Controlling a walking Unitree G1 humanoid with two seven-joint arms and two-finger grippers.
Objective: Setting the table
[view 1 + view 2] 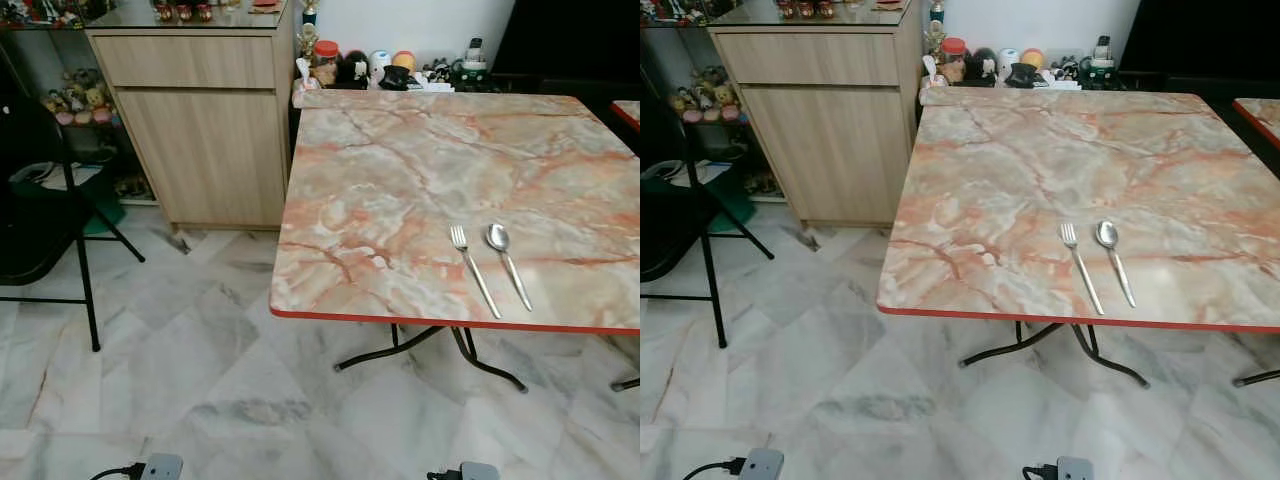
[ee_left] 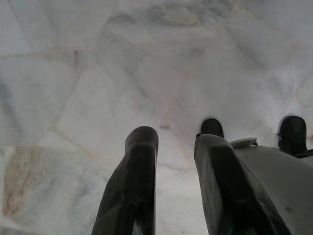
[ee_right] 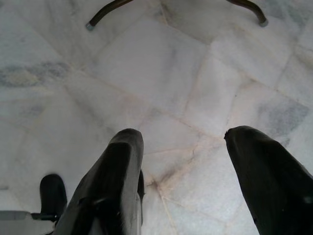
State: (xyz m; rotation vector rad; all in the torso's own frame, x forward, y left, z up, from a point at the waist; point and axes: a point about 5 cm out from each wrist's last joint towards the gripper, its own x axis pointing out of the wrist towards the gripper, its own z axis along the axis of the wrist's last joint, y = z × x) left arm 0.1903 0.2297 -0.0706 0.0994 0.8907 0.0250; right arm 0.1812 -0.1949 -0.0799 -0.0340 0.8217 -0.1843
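On the marble-patterned bench [image 1: 400, 200] a fork [image 1: 474, 268] and a spoon [image 1: 508, 262] lie side by side near the front edge, toward the robot's right. They are just beside each other and not touching, the fork on the left. Both have the head pointing away from the robot and the handle running back toward the red rim, a little slanted to the right.

Both arms hang low, with the grippers pointing at the marble floor [image 1: 180, 370]. The left gripper [image 2: 176, 186] has its fingers only a little apart and holds nothing. The right gripper [image 3: 195, 181] is spread wider and is also empty (a foot of the bench leg shows above it in the right wrist view).

The cutlery lies forward and up from both grippers, on the right half of the bench, so I judge the right arm is the nearer one. A grasp should come across the handle, at right angles to its long axis.
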